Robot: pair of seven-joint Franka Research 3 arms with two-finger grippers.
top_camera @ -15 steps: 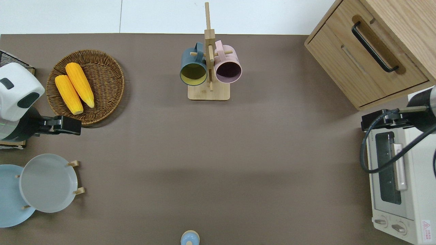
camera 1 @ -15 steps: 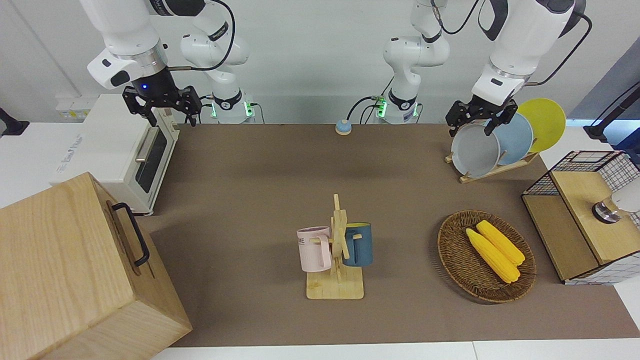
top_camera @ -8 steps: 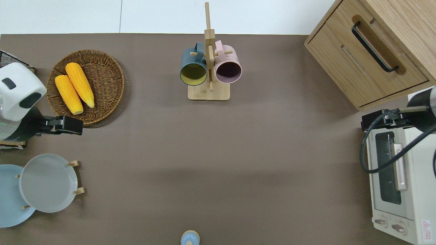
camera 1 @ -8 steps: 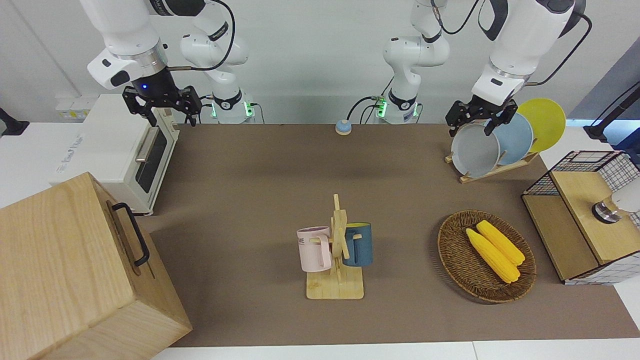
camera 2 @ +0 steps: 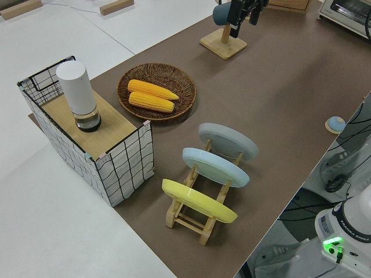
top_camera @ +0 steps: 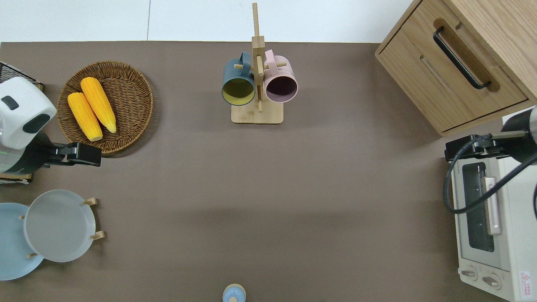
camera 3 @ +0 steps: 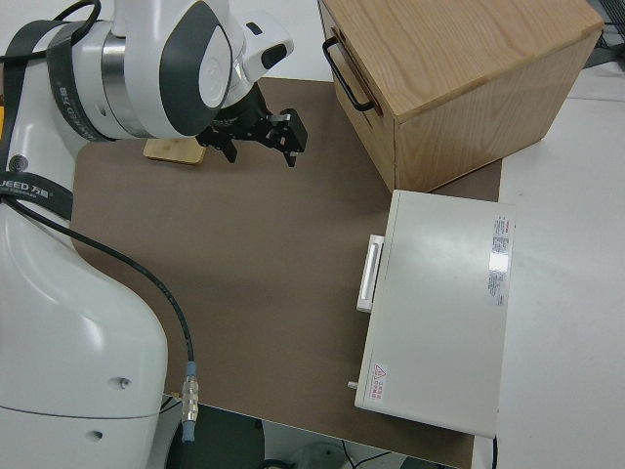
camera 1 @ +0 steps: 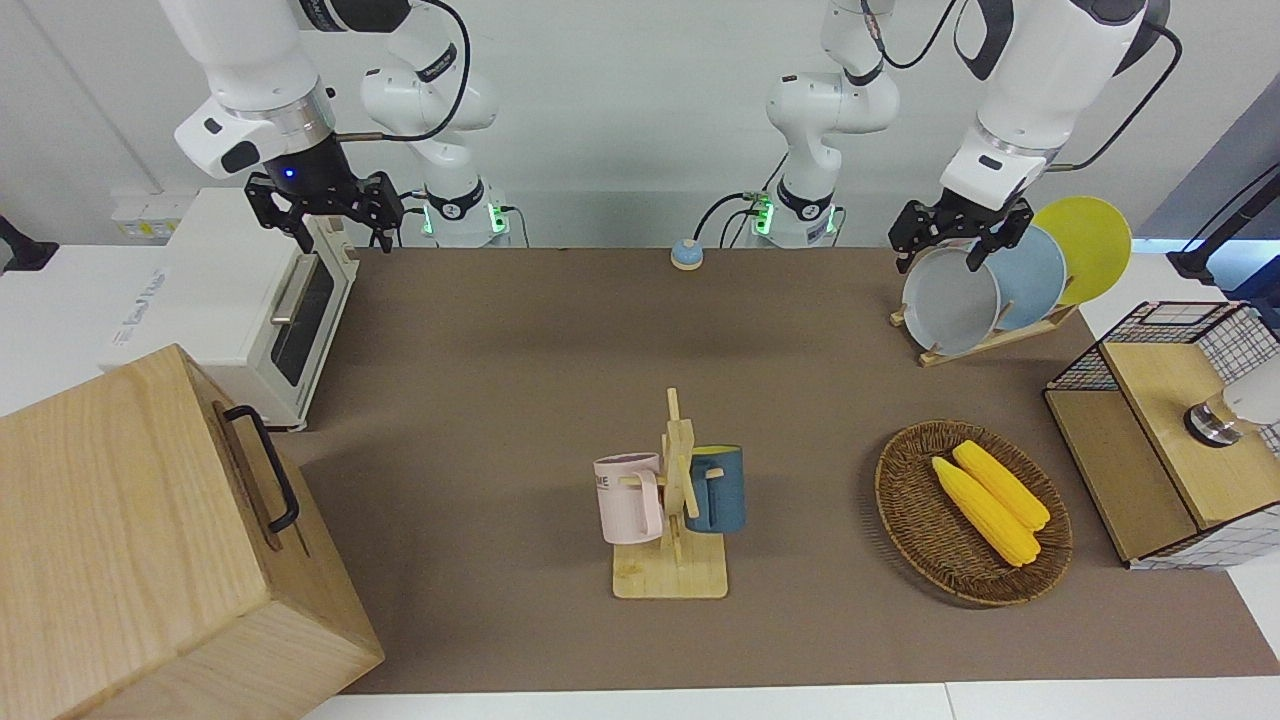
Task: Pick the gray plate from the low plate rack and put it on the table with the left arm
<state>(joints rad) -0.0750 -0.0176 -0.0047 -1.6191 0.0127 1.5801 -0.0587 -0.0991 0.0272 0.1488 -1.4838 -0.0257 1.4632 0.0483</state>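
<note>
From overhead, the light blue plate (top_camera: 10, 243) is running off the picture's edge and sitting partly under the gray plate (top_camera: 58, 225), which is hiding most of the low plate rack (top_camera: 93, 218); only peg tips are showing. The left hand (top_camera: 82, 153) is half covered by its own white wrist there, and in the left side view it (camera 2: 243, 10) is getting cut off at the top edge.

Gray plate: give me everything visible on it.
The gray plate is round, plain pale gray, with a shallow raised rim and a smooth ceramic look. It stands tilted on edge in the low plate rack, in the end slot toward the right arm's end of the table, leaning on the wooden pegs, with the light blue plate in the next slot. The left gripper is not touching it.
</note>
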